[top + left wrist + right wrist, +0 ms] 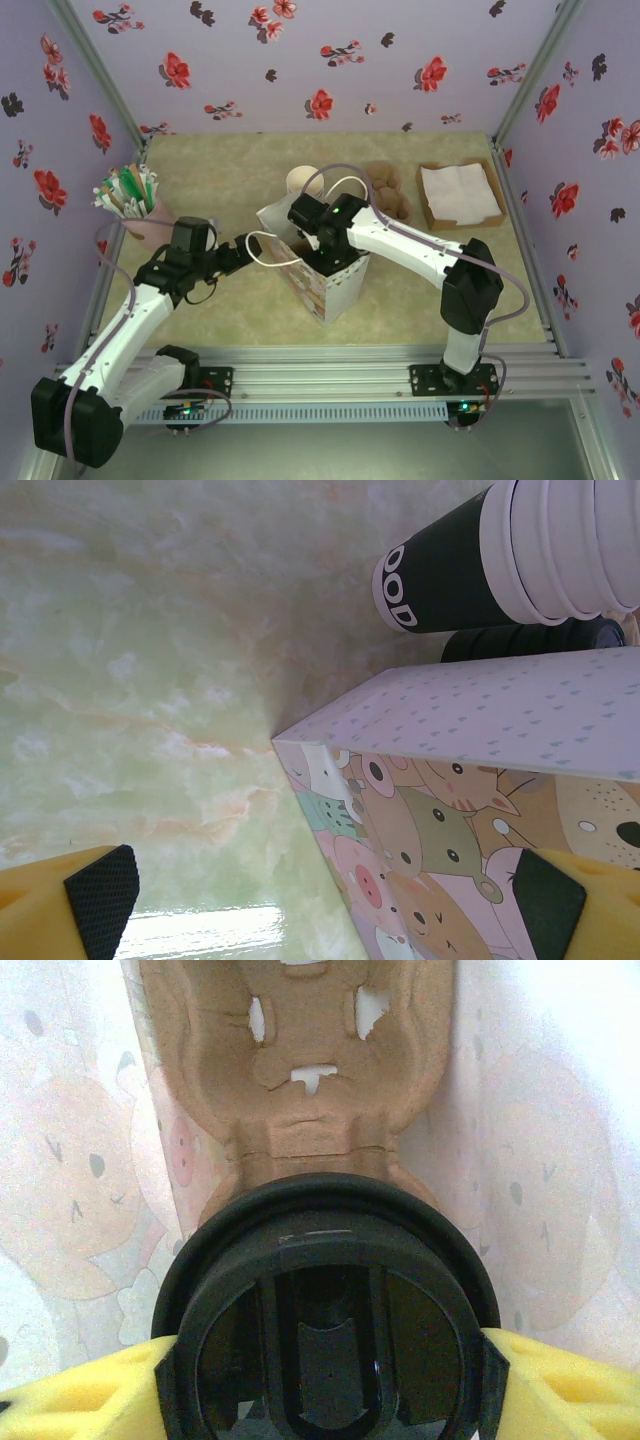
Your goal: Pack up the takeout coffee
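The right tool (330, 1360), part closed on the lid of the coffee (330, 1290) at lower centre, holds it inside the bag (335, 285) above the carrier (300, 1060), apparently for seating, while the left tool (325, 900), fully open and empty, straddles the bag's corner, probably to steady it

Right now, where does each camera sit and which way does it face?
Top external: high behind the robot, looking down at the table; left arm and right arm meet at the bag.
Left wrist: low beside the bag, facing the stacked cups; the open left gripper frames the bottom.
Right wrist: inside the bag, looking down; the right gripper clasps the takeout coffee above a pulp carrier.
All share the bag.
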Controlling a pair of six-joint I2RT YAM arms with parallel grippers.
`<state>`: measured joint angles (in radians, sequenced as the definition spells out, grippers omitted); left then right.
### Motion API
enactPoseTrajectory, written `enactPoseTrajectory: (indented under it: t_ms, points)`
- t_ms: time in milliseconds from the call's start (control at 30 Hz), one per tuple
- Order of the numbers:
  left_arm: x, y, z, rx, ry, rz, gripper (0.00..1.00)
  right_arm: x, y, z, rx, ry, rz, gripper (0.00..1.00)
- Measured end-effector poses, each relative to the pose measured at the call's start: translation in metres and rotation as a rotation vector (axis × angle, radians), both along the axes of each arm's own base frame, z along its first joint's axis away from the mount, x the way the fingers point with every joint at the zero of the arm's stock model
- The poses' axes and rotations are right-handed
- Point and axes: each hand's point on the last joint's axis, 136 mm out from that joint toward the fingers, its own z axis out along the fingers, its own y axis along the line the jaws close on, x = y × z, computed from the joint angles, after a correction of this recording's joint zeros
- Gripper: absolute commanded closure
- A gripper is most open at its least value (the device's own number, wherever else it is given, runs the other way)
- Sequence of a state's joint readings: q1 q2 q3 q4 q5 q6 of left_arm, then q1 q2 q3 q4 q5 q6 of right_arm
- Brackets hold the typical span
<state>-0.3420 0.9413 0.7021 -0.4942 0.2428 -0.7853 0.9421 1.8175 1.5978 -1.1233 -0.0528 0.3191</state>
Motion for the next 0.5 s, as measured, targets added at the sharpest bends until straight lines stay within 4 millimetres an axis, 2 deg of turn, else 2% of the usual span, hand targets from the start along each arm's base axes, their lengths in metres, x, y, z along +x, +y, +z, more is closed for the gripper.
enactPoseTrajectory:
  t_ms: [500]
  points:
    - [0.0005, -0.0002, 0.0005, -0.001, -0.003, 0.000, 0.01, 0.0001, 0.0002, -0.0006, -0.001, 0.002, -0.004, 0.29]
